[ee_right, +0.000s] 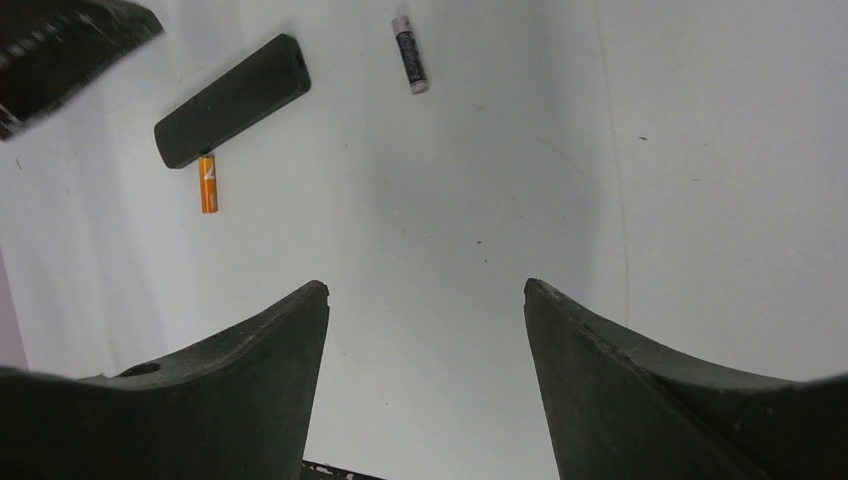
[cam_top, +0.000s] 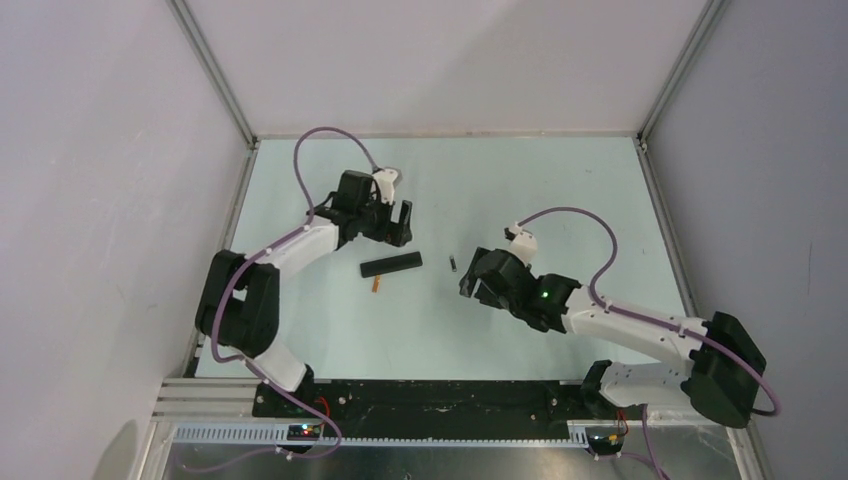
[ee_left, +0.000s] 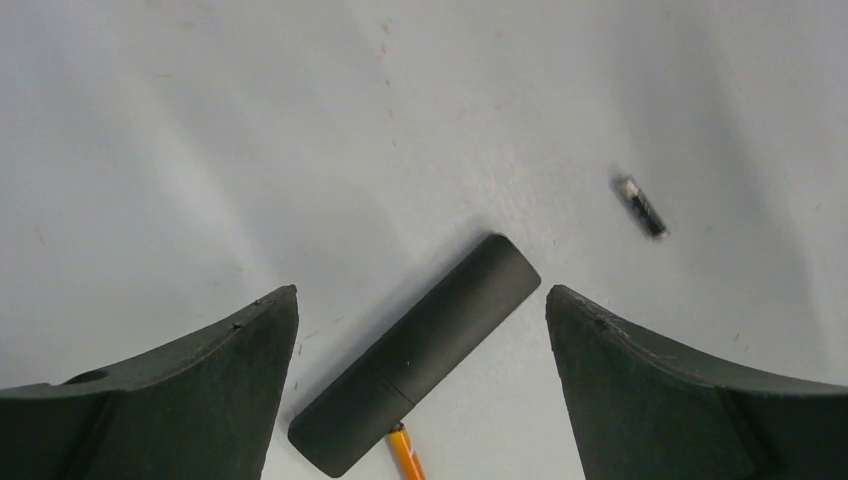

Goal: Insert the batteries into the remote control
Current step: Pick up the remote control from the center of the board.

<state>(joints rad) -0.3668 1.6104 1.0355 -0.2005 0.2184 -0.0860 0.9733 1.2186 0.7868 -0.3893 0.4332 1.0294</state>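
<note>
The black remote control (cam_top: 391,265) lies flat on the table, its cover closed. It also shows in the left wrist view (ee_left: 418,350) and the right wrist view (ee_right: 232,100). The orange battery (cam_top: 377,284) lies touching its near-left end (ee_left: 406,455) (ee_right: 207,184). The dark battery with a pale tip (cam_top: 453,264) lies apart to the right (ee_left: 640,206) (ee_right: 409,53). My left gripper (cam_top: 392,232) is open and empty just behind the remote (ee_left: 421,293). My right gripper (cam_top: 478,277) is open and empty, right of the dark battery (ee_right: 426,287).
The pale green table (cam_top: 560,180) is bounded by white walls with metal frame posts (cam_top: 215,75). A black base rail (cam_top: 430,395) runs along the near edge.
</note>
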